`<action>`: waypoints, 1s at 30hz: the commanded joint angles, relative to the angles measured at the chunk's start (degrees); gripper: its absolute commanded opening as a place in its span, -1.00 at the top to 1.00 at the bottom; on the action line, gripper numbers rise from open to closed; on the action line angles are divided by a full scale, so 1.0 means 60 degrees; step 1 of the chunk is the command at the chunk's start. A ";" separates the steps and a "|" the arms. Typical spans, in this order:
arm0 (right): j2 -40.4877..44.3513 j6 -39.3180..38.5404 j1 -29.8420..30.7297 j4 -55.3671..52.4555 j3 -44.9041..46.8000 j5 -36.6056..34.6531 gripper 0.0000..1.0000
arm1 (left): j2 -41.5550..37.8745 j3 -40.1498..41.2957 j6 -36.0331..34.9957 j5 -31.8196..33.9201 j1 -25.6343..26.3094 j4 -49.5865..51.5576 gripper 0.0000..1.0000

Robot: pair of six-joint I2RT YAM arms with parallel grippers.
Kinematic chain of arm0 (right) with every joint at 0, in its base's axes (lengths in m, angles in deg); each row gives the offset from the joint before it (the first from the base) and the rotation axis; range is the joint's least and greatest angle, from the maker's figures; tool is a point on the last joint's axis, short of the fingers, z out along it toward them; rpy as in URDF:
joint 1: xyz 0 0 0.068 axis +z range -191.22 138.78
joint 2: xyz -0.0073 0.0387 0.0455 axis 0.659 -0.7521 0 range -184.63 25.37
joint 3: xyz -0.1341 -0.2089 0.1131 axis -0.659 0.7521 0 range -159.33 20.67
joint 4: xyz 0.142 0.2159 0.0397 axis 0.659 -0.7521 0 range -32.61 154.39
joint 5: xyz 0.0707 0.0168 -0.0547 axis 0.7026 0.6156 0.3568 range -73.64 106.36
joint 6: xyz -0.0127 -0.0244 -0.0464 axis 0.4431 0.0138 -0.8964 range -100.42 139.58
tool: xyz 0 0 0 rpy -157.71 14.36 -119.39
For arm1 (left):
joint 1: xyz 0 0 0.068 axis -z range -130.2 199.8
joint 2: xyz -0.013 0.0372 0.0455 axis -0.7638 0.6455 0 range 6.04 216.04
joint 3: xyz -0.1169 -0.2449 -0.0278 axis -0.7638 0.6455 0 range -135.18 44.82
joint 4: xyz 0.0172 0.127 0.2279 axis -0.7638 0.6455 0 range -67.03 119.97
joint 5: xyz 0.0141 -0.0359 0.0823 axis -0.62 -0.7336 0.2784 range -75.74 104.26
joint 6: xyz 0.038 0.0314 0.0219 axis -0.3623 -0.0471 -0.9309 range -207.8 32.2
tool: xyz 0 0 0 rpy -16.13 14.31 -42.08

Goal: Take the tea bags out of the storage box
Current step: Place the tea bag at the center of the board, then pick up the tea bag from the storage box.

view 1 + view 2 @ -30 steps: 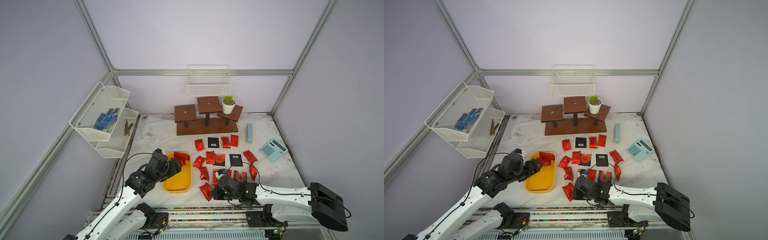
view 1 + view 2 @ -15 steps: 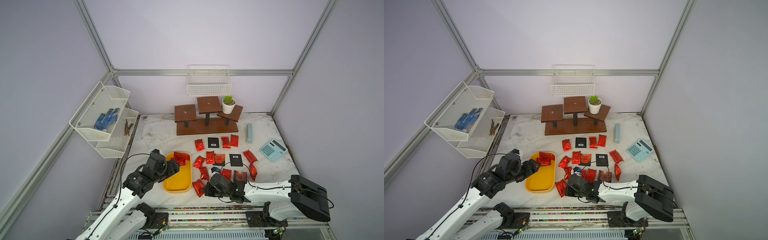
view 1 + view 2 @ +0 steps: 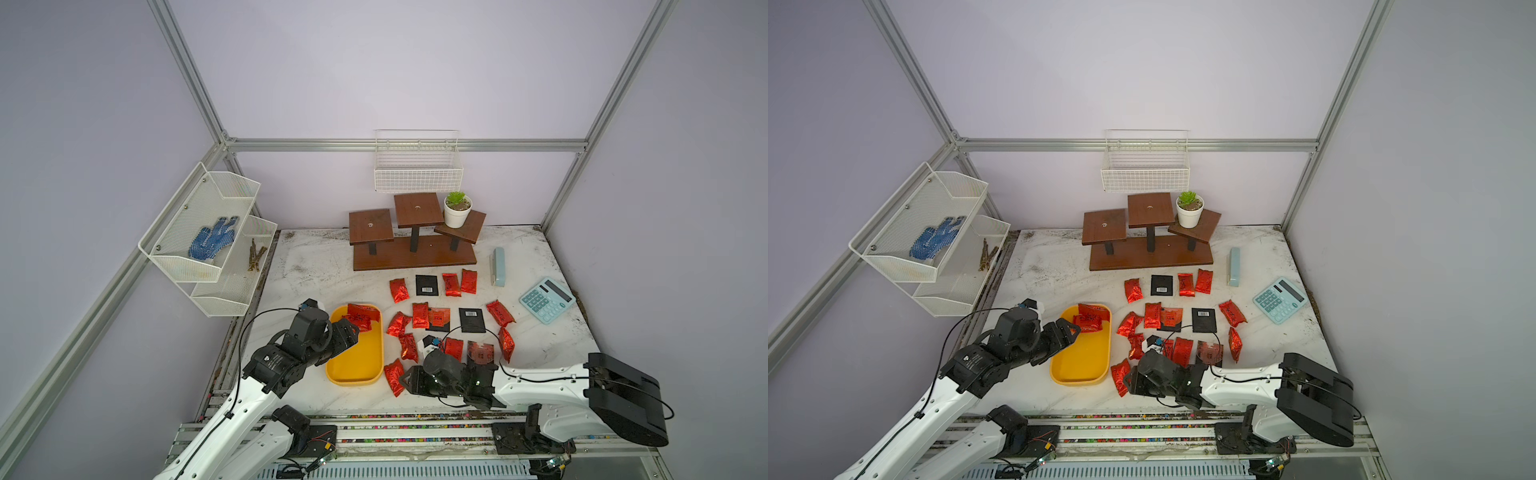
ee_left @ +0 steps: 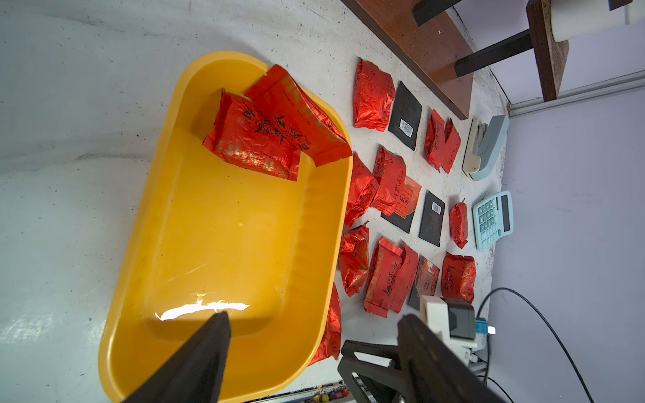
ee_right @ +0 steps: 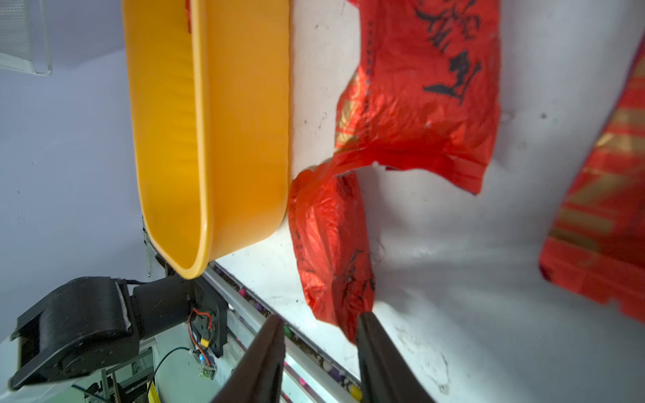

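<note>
The storage box (image 3: 357, 361) is a shallow yellow tray near the table's front left, seen in both top views (image 3: 1079, 361). Two red foil tea bags (image 3: 360, 316) lie at its far end, overlapping (image 4: 265, 132). My left gripper (image 3: 348, 330) hovers open over the tray's near half (image 4: 314, 319), holding nothing. Many more red and black tea bags (image 3: 432, 316) lie spread on the table to the tray's right. One red tea bag (image 5: 331, 251) lies against the tray's near right corner (image 3: 392, 376). My right gripper (image 5: 319, 321) stands open at its end, one finger touching the foil.
A brown wooden stepped stand (image 3: 411, 245) with a potted plant (image 3: 457, 210) stands at the back. A blue calculator (image 3: 546, 299) and a stapler (image 3: 498, 266) lie at the right. White wire baskets (image 3: 208, 232) hang on the left wall. The table's front rail (image 5: 244, 307) runs close to the right gripper.
My right gripper carried a red tea bag leftward to the tray's near right corner and opened its jaws, letting it go on the table. The left gripper has hardly moved.
</note>
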 commanded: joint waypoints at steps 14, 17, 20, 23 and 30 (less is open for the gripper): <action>0.0244 -0.6039 -0.0448 -0.5001 -0.4464 -0.2331 -0.02 | 0.1269 -0.0465 -0.1437 -0.2220 -0.2638 -0.0574 -0.57; -0.1236 -0.7256 -0.0701 -0.5480 -0.6110 -0.2265 -0.05 | 0.1513 -0.0325 -0.1461 -0.2770 -0.3263 -0.0675 -0.57; -0.2849 -0.8207 -0.0887 -0.5864 -0.7707 -0.2449 -0.07 | 0.1596 -0.0208 -0.1460 -0.3214 -0.3712 -0.0670 -0.56; -0.4272 -0.8896 -0.1061 -0.6267 -0.9204 -0.2717 -0.06 | 0.1334 -0.0111 -0.1389 -0.3404 -0.3848 -0.0641 -0.56; -0.6814 -0.9719 -0.1422 -0.7050 -1.1814 -0.3093 -0.06 | -0.0055 0.0349 -0.0967 -0.3309 -0.3892 -0.0428 -0.56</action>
